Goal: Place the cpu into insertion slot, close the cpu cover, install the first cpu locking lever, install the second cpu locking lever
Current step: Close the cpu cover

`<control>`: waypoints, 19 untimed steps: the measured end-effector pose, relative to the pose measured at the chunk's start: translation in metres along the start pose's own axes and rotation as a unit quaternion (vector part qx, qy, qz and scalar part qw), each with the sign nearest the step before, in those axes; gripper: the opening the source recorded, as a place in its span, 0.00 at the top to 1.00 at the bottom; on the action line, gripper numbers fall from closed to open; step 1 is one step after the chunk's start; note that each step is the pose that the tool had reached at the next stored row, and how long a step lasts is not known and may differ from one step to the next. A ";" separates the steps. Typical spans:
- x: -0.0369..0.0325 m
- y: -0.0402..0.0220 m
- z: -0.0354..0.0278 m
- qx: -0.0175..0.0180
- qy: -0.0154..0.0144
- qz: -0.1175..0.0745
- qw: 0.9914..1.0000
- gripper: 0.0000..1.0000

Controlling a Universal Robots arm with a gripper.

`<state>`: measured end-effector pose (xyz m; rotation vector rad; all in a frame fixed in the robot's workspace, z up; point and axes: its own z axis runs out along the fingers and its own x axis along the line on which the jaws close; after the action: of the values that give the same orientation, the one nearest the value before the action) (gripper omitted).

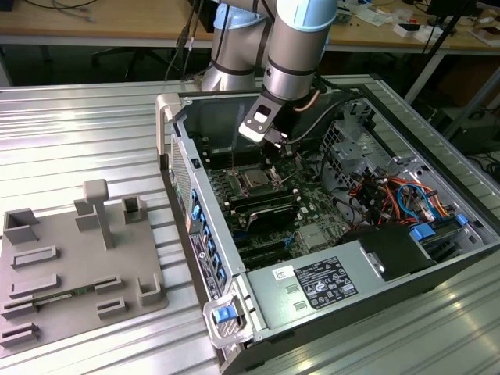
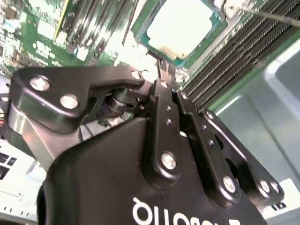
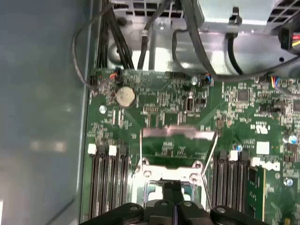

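Inside the open dark metal computer case, long black memory slots flank the square silver-framed insertion slot. Thin wire locking levers stand up at its sides, and the thin silver hinged cpu cover looks raised beyond it. The black gripper, jaws pressed together on nothing, points at the flat silver-topped cpu lying in the slot, its tips just at the chip's edge; whether they touch it I cannot tell.
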<state>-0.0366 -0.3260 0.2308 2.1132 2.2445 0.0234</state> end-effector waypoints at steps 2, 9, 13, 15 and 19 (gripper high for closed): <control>-0.0006 0.0062 -0.0210 0.000 0.000 0.000 1.000 0.89; -0.0014 0.0194 -0.0234 0.000 0.000 0.000 1.000 0.89; -0.0013 0.0225 -0.0294 0.000 0.000 0.000 1.000 0.89; -0.0014 0.0235 -0.0345 0.000 0.000 0.000 1.000 0.89; -0.0018 0.0294 -0.0386 0.000 0.000 0.000 1.000 0.89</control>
<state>-0.0092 -0.3249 0.2708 2.1133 2.2442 0.0234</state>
